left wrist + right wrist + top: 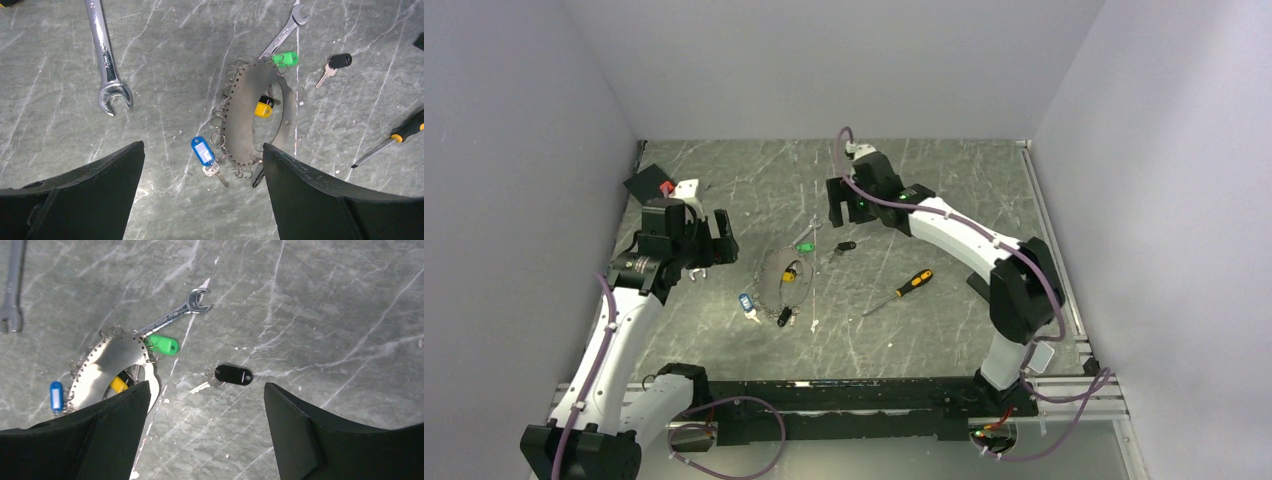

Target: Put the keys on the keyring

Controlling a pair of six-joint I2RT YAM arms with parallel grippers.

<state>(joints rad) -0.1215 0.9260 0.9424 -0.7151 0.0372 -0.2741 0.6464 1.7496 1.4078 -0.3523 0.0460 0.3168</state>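
Note:
The keyring (pixel 774 272) is a flat silver hoop with small rings along its edge, lying mid-table; it also shows in the left wrist view (pixel 240 115) and the right wrist view (pixel 107 360). A green key (pixel 286 58) and a blue key (pixel 202 151) hang at its rim. A yellow key (pixel 263 109) lies inside the hoop. A black key (pixel 846 246) lies loose to its right, and in the right wrist view (pixel 233 374) it is just ahead of my fingers. My left gripper (pixel 709 245) is open above the table, left of the ring. My right gripper (pixel 839 205) is open above the black key.
A large wrench (pixel 107 60) lies left of the ring and a smaller wrench (pixel 282 32) lies by the green key. An orange-and-black screwdriver (pixel 904 290) lies to the right. A flat black square sits at the back left. Walls enclose three sides.

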